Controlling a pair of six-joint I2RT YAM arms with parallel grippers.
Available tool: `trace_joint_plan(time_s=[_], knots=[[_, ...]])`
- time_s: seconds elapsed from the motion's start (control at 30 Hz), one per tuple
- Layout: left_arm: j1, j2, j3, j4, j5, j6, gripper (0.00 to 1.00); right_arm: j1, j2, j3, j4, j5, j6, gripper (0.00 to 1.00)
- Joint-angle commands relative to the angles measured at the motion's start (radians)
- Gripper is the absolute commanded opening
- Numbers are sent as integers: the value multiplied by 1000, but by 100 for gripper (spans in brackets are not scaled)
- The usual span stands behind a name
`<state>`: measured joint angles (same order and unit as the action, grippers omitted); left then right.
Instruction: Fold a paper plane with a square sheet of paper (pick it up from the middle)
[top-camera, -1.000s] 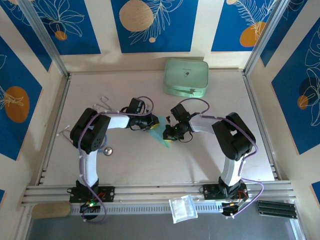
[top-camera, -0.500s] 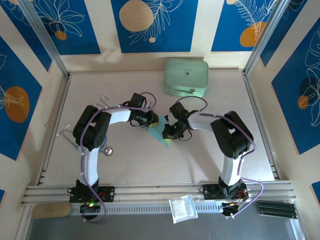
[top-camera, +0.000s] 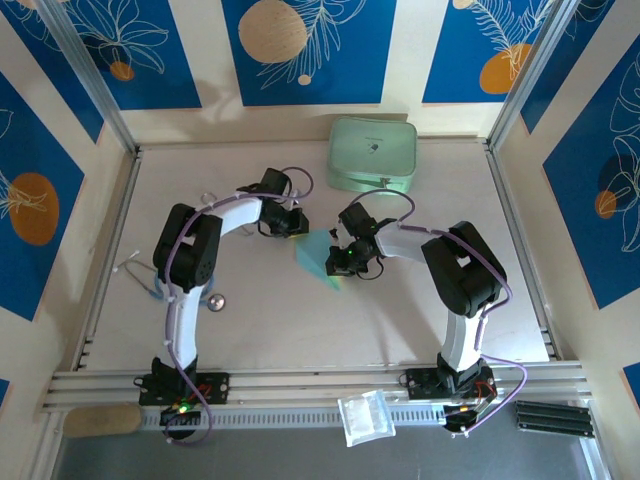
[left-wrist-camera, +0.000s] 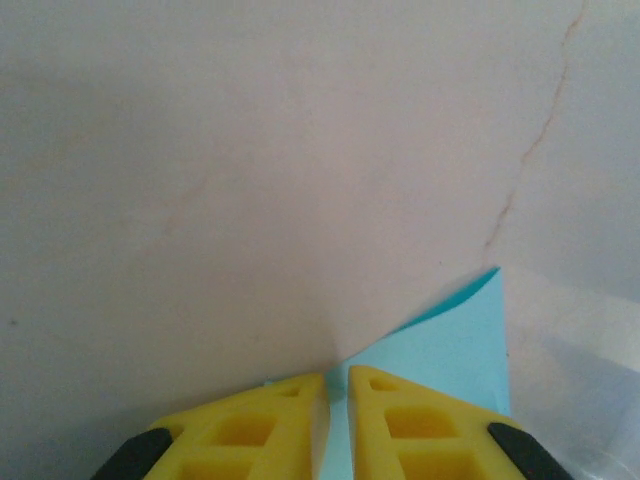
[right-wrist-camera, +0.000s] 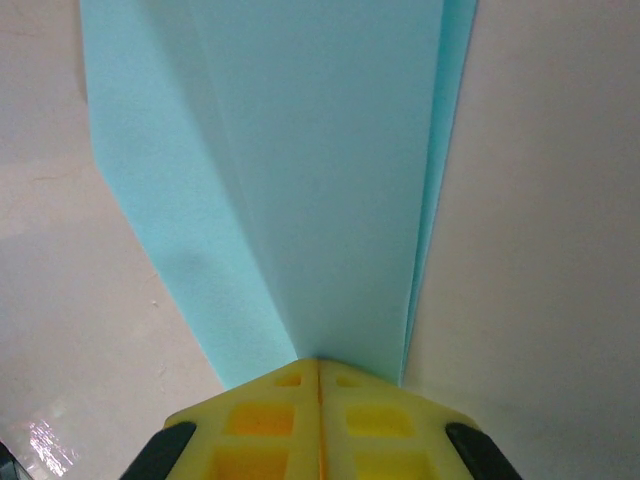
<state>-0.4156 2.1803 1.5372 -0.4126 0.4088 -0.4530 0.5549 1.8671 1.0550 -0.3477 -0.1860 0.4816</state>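
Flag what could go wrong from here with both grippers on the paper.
1. Only the right gripper pinches the thin paper; if it pulls hard, the paper could tear.
2. The left one seems to hold just an edge, so the paper may slip out.
3. In the right wrist view the layers' edges do not line up; the next crease may go crooked.

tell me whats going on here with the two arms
Both arms are working a partly folded sky-blue paper at the middle of the table. The right gripper is shut on one end of it, with creased layers running away from its fingers. The left gripper is part open at another edge. A mint-green case sits apart at the far side.
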Motion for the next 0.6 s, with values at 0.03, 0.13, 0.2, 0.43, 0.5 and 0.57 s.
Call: trace_joint_plan(time_s=[0.03, 0.13, 0.2, 0.43, 0.5, 0.57], knots=[[75, 38, 71, -51, -179, 72, 19, -15, 60, -56, -182, 115, -14, 9], [71, -21, 88, -52, -160, 61, 19, -15, 61, -44, -172, 92, -22, 9], [62, -83, 71, -42, -161, 47, 19, -15, 64, -29, -171, 78, -25, 9], [0, -248, -160, 168, -46, -108, 17, -22, 75, -14, -165, 30, -30, 9], [-27, -259, -229, 247, -9, -164, 16, -25, 78, -12, -166, 18, -32, 9], [-47, -258, -275, 303, 18, -209, 14, -30, 76, -11, -167, 9, -33, 9]])
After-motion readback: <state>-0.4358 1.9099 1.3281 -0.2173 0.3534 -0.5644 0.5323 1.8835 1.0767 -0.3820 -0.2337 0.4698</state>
